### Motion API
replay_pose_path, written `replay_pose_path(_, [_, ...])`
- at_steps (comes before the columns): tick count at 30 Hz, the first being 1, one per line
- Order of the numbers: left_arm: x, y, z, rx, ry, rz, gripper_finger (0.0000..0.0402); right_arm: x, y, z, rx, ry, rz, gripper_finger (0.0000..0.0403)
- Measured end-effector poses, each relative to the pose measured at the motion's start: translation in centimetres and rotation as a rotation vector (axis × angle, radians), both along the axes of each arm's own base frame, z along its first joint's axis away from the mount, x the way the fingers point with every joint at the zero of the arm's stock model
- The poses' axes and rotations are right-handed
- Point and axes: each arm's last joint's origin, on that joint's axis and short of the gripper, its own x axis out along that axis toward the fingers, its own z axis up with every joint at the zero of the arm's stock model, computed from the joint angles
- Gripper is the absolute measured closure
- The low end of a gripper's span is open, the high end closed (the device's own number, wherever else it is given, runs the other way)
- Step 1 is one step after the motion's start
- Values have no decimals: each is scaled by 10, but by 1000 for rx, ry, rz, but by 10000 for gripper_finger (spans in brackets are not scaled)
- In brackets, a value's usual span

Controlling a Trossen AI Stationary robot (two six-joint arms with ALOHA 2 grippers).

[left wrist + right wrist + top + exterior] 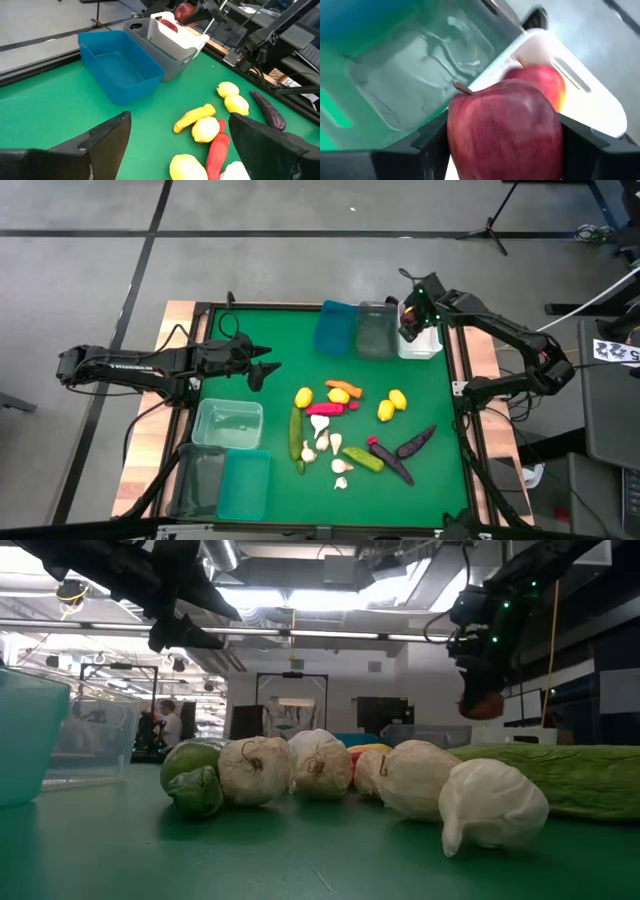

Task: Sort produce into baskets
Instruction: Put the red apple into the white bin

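- My right gripper (502, 145) clamps a red apple (505, 130) between both fingers, above the white basket (590, 107), where a second apple (542, 80) lies
- My left gripper (262, 367) waits wide open, empty, well apart
- The held apple hides most of the basket floor

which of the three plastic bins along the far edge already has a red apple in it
The white plastic bin nearest the right gripper, which holds another red apple above it. The blue bin and grey-clear bin show no apple.
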Motion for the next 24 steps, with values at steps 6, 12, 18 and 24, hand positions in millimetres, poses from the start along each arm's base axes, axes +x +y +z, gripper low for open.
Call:
replay_pose_path(6, [0, 0, 0, -4, -2, 2, 73, -8, 2, -15, 41, 47, -66, 130])
replay_pose_path(12, [0, 0, 0, -5, -2, 2, 73, -11, 6, -32, 62, 66, -63, 130])
replay_pose_path(18, [0, 0, 0, -5, -2, 2, 73, -10, 5, -33, 30, 66, -39, 127])
replay_pose_path(24, [0, 0, 0, 10, 4, -4, 73, -9, 4, -32, 25, 46, -15, 76])
